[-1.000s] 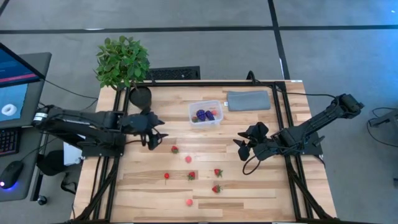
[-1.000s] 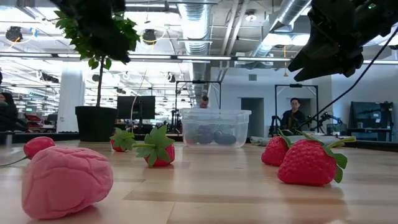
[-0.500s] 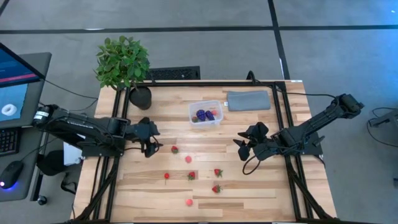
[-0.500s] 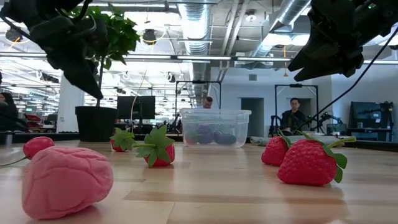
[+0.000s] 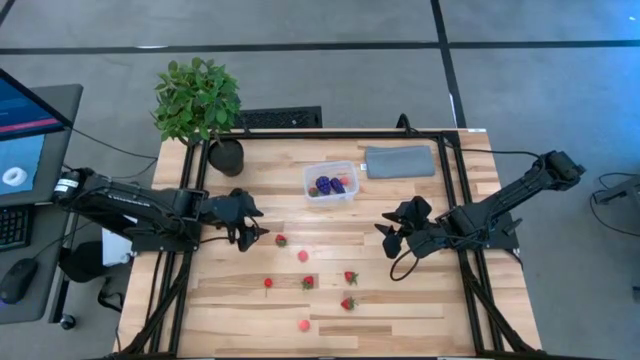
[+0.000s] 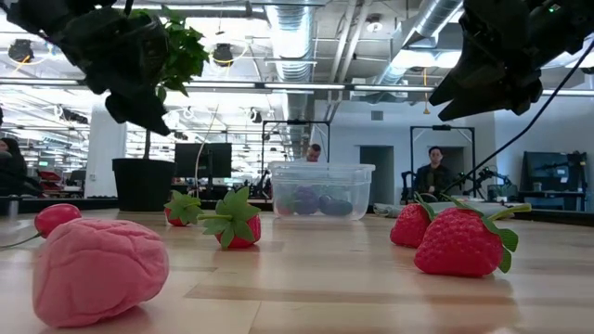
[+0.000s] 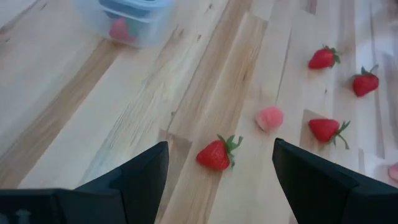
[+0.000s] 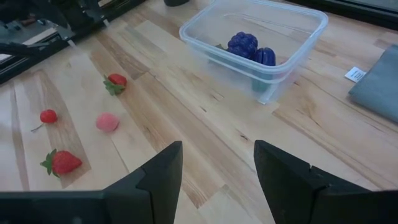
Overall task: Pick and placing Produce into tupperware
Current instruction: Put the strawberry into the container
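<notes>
While the left pincer point(image 5: 252, 232) hangs spread, a strawberry point(image 5: 281, 240) lies just beside it.

A leafy potted plant point(image 5: 197, 100) stood at the far left corner of the wooden worktop point(image 5: 260, 300), a flat grey pad point(image 5: 399, 161) lay near its far right corner, and a monitor point(image 5: 25, 130), keyboard point(image 5: 12, 227) and mouse point(image 5: 17, 280) sat off to the left.

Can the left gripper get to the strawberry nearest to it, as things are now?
Probably yes. The left gripper hangs open beside that strawberry, and the bare table between them holds nothing in the way.
</notes>
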